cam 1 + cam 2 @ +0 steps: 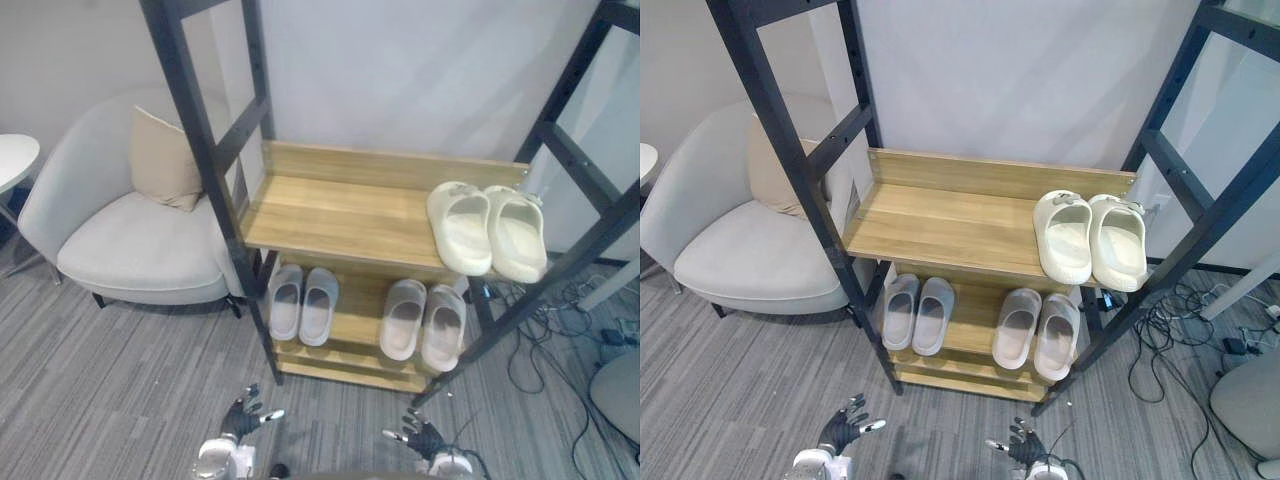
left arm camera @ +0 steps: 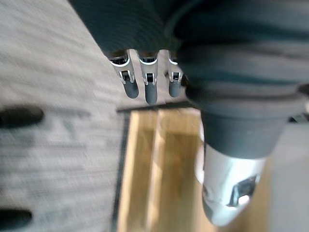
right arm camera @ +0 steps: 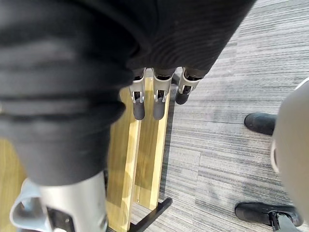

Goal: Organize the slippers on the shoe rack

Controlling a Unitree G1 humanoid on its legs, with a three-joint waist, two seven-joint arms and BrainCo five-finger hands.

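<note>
OK, L hand (image 1: 240,415): hanging low, near side, fingers spreading apart, empty.
R hand (image 1: 422,436): hanging low, fingers apart, empty.
Cream slippers (image 1: 487,228): sitting on top shelf, right end of shoe rack (image 1: 330,212).
Grey pair (image 1: 302,303): lying on btm shelf, left.
Pale pair (image 1: 424,320): lying on btm shelf, right.

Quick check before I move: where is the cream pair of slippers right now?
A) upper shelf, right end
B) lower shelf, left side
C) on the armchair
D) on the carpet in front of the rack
A: the cream pair sits side by side at the right end of the upper shelf, while the lower shelf holds the two grey pairs.
</note>
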